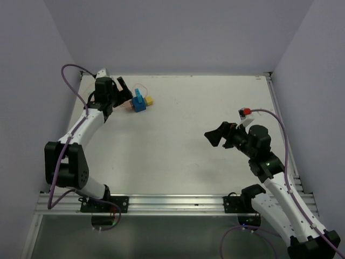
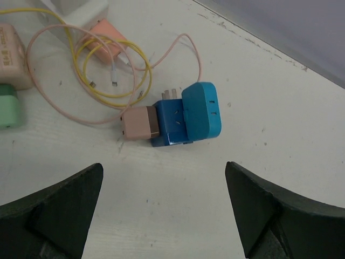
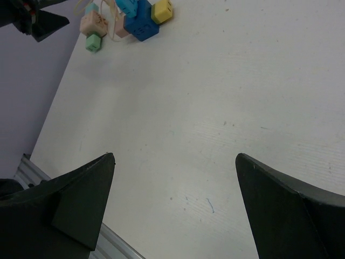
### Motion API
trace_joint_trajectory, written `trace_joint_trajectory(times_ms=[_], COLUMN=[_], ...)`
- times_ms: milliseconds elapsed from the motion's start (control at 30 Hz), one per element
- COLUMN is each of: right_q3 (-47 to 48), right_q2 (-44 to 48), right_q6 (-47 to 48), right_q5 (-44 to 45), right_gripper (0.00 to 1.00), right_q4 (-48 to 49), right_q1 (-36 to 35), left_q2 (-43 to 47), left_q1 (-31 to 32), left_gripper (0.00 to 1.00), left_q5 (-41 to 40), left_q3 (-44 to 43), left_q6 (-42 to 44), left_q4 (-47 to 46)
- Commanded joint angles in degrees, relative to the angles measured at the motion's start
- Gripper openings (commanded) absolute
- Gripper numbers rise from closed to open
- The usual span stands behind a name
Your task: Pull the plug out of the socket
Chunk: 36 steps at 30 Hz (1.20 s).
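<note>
A dark blue socket cube (image 2: 171, 125) lies on the white table (image 2: 259, 97). A teal plug (image 2: 202, 109) sits on its right side and a tan plug (image 2: 137, 123) on its left. The top view also shows a yellow plug (image 1: 149, 101) against the cube (image 1: 139, 105). My left gripper (image 2: 163, 167) is open, well above the cube and some way off, touching nothing; from above the left gripper (image 1: 125, 89) is at the cube's left. My right gripper (image 3: 175, 156) is open and empty over bare table, far from the cube (image 3: 141, 27); in the top view the right gripper (image 1: 214, 136) is at mid-right.
Left of the cube lie looped yellow and pink cables (image 2: 110, 75), a pink charger (image 2: 105, 38), a beige block (image 2: 11, 62) and a green block (image 2: 8, 108). The table's left edge and front rail (image 3: 32, 172) run near the right gripper's view. Grey walls enclose the table.
</note>
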State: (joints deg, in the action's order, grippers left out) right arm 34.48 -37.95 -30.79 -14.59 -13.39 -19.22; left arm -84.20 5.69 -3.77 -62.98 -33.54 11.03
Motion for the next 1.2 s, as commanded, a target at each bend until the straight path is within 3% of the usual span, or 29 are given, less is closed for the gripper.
trace_joint_trajectory(times_ms=[0, 300, 567, 633, 833, 1167], right_q3=[1.1, 0.9, -0.6, -0.6, -1.7, -1.4], right_q2=[-1.0, -2.6, -4.4, -4.8, -6.4, -5.6], right_q6=[3.2, 2.9, 2.3, 2.0, 1.1, 1.1], right_q5=[-1.8, -4.0, -3.7, -3.9, -3.9, -3.9], right_gripper=[0.99, 0.99, 0.98, 0.98, 0.98, 0.98], right_q4=[2.9, 5.7, 8.1, 8.6, 11.1, 10.9], right_q1=[-0.3, -1.3, -1.4, -1.4, -1.7, -2.0], left_q2=[-6.1, -23.8, -36.3, -37.3, -38.6, -33.6], left_q1=[-0.3, -1.9, -2.0, -2.0, -1.6, 1.6], left_gripper=[0.99, 0.93, 0.75, 0.68, 0.64, 0.61], left_q5=[-3.5, -6.2, -4.7, -3.7, -0.7, -1.9], left_q3=[-6.7, -20.6, -30.7, -31.8, -30.6, -23.8], left_q6=[-0.3, 2.2, 5.4, 5.4, 3.9, 4.9], left_q4=[-8.2, -7.8, -5.8, -5.1, -0.6, 0.7])
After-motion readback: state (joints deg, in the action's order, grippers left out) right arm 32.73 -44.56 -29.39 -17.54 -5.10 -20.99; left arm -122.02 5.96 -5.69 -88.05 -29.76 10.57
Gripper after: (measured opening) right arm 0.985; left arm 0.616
